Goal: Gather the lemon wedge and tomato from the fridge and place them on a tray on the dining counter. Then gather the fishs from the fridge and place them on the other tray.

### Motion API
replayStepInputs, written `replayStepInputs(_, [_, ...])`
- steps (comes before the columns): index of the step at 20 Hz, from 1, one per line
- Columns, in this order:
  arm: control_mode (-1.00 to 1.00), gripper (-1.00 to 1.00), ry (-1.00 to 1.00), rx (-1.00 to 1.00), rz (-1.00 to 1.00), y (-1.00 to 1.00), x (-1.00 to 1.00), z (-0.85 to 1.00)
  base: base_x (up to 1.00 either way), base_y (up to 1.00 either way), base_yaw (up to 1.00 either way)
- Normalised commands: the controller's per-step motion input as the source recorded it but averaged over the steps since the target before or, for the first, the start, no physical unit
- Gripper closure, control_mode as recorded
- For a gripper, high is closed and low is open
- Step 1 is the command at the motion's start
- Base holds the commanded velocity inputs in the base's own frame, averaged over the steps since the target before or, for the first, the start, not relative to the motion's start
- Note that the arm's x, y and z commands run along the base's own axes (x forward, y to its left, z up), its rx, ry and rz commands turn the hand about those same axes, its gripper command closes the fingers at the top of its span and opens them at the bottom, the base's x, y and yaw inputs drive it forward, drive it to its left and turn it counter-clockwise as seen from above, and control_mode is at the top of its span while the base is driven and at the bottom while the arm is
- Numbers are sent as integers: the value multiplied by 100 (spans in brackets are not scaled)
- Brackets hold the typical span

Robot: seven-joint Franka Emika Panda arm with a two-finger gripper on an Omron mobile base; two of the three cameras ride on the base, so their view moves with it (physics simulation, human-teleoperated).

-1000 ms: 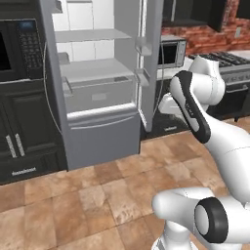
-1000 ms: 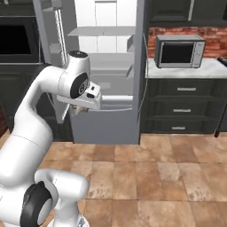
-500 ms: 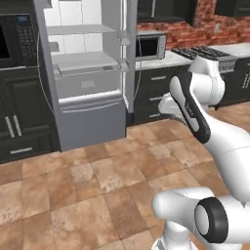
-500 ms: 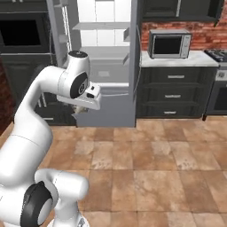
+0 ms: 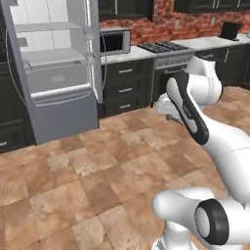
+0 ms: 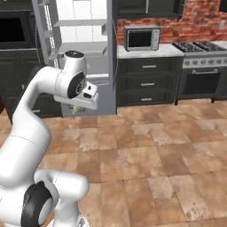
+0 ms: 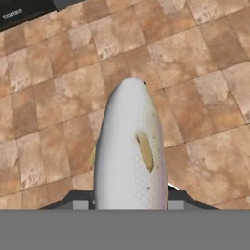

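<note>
The grey steel fridge (image 5: pixel 53 73) stands open with white shelves showing, well apart from the bent white arm (image 6: pixel 40 106), whose claw (image 7: pixel 129 195) grips one pale silver fish (image 7: pixel 129 151) with a tan fin above the brown tiled floor (image 7: pixel 195 73)

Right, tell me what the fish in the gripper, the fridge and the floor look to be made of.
Fish: pale grey-silver skin, smooth and slightly glossy with faint speckles and a tan fin; a rendered model, so flesh or plastic is open.
Fridge: brushed grey steel by its flat matte sheen, white shelves inside.
Floor: mottled brown stone or ceramic tiles, with grout lines between them.
</note>
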Motion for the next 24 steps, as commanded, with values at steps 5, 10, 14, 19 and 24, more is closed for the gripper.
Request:
replayStepInputs(5, [100,100,0,0,0,0,0,0,-65,-39,-59])
replayStepInputs(10, [100,100,0,0,0,0,0,0,-39,-34,-64])
replayStepInputs(14, [100,100,0,0,0,0,0,0,-21,-36,-65])
replayStepInputs(19, [100,100,0,0,0,0,0,0,-30,-32,-58])
replayStepInputs(24, [100,100,0,0,0,0,0,0,-14,-50,-41])
